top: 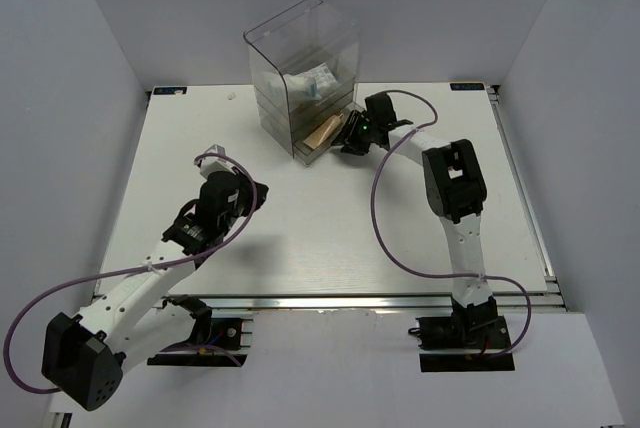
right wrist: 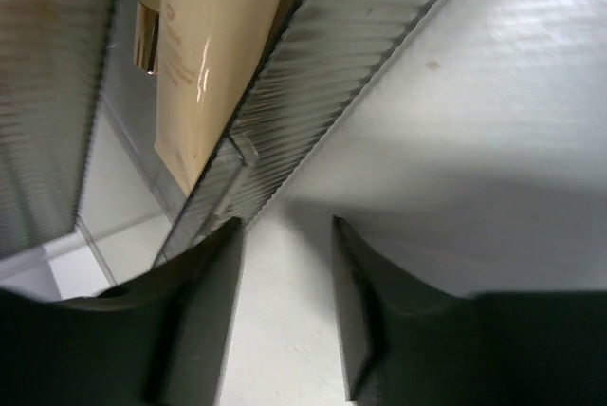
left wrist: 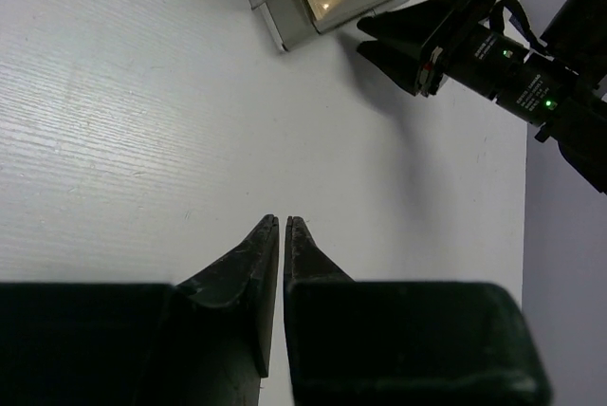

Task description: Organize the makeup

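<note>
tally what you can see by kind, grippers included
grippers: 2 (left gripper, right gripper)
drawer box: 1
tube: 1
stick: 1
sachets: at least 1, too small to split
sponges: 0 in view
total: at least 6

beige tube [right wrist: 204, 64]: glossy smooth plastic | drawer box [right wrist: 379, 46]: clear ribbed plastic | table [right wrist: 493, 140]: matt white

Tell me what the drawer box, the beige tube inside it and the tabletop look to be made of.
Drawer box: apparently clear plastic; see-through walls with fine ribbing. Beige tube: likely glossy plastic; sharp highlights along its smooth skin. Table: matte white surface, faintly textured; the material itself is unclear.
</note>
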Robot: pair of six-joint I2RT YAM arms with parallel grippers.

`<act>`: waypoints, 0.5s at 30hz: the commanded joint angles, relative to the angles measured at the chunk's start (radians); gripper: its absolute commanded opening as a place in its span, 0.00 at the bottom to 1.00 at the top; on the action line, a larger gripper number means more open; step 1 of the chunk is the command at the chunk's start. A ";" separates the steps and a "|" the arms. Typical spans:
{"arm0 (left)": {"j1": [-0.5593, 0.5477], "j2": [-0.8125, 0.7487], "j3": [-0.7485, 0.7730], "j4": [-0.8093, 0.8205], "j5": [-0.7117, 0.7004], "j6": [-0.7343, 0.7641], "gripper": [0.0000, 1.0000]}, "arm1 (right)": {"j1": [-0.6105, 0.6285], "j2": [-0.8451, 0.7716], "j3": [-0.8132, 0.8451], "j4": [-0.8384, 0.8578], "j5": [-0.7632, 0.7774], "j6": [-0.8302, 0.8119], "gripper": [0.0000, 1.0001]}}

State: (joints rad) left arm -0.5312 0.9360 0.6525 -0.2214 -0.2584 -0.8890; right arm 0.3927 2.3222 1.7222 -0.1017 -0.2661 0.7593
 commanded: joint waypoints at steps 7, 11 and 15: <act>0.007 0.012 0.053 -0.030 0.010 -0.010 0.19 | 0.002 0.101 0.134 0.149 -0.076 0.037 0.64; 0.007 0.014 0.058 -0.033 0.007 -0.011 0.19 | 0.003 0.128 0.155 0.152 -0.064 0.051 0.64; 0.005 0.021 0.065 -0.033 0.011 -0.011 0.19 | 0.005 0.144 0.171 0.160 -0.059 0.058 0.68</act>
State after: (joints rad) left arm -0.5312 0.9565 0.6743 -0.2432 -0.2504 -0.8993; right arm 0.3931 2.4386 1.8584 0.0315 -0.3405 0.8051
